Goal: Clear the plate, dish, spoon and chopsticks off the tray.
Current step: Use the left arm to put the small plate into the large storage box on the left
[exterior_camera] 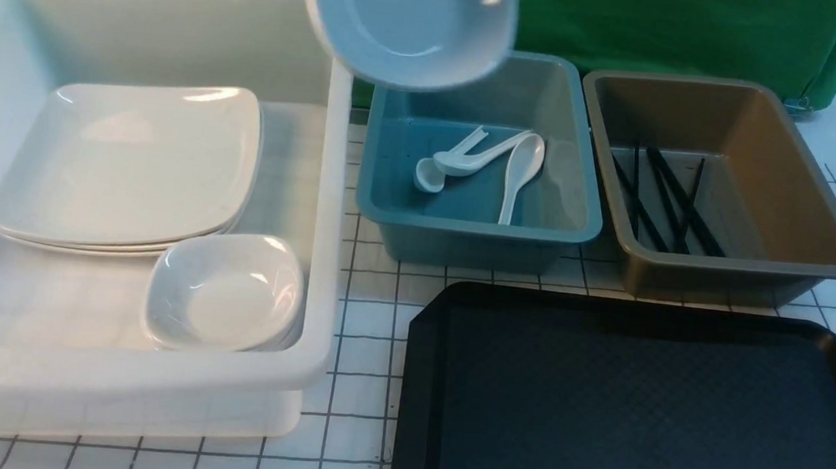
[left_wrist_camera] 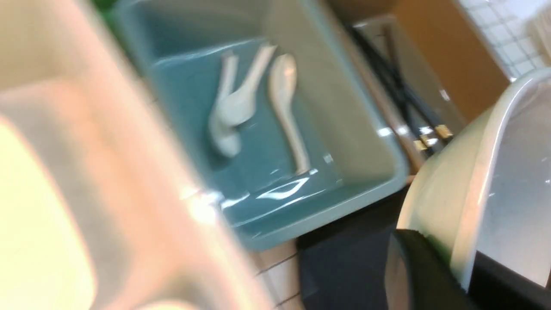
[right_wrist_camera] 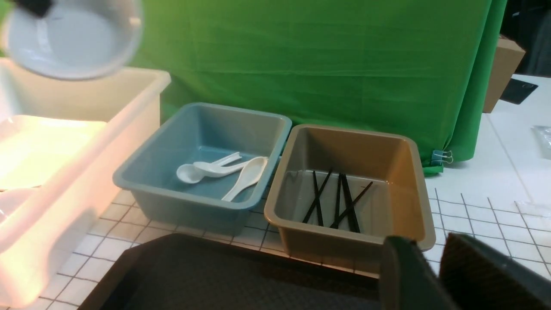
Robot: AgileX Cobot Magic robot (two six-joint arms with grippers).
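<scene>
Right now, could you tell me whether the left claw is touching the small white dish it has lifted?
Touching: the left wrist view shows the left claw shut on the dish's rim.

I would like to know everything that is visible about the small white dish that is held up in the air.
The small white dish is glossy, like ceramic or melamine, rounded-square, with a shallow well and raised rim. It appears empty and blurred. It hangs tilted, its inside facing the front camera, above the far corner of the white bin and the teal bin. The left end effector is shut on its rim; nothing else touches it.
</scene>
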